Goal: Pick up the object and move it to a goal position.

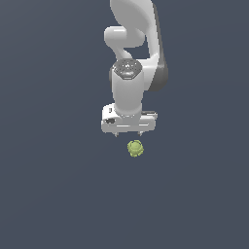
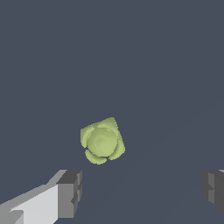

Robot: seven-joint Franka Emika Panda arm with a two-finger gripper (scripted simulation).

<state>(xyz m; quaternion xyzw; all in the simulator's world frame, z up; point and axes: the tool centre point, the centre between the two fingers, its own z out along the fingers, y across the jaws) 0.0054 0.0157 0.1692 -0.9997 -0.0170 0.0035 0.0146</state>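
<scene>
The object (image 1: pixel 135 148) is a small yellow-green lumpy ball lying on the dark grey floor. In the exterior view it sits just in front of and below the white gripper (image 1: pixel 128 133), slightly toward that view's right. The gripper hangs from the white arm, pointing down, and its short fingertips (image 1: pixel 116 134) barely show under the hand. In the wrist view the ball (image 2: pixel 102 141) lies ahead of the gap between the two dark pads (image 2: pixel 70 194), which stand wide apart. The gripper (image 2: pixel 142 192) is open and empty.
A plain dark grey floor (image 1: pixel 53 194) fills both views. The white arm (image 1: pixel 133 44) rises behind the gripper at the exterior view's top. No other objects show.
</scene>
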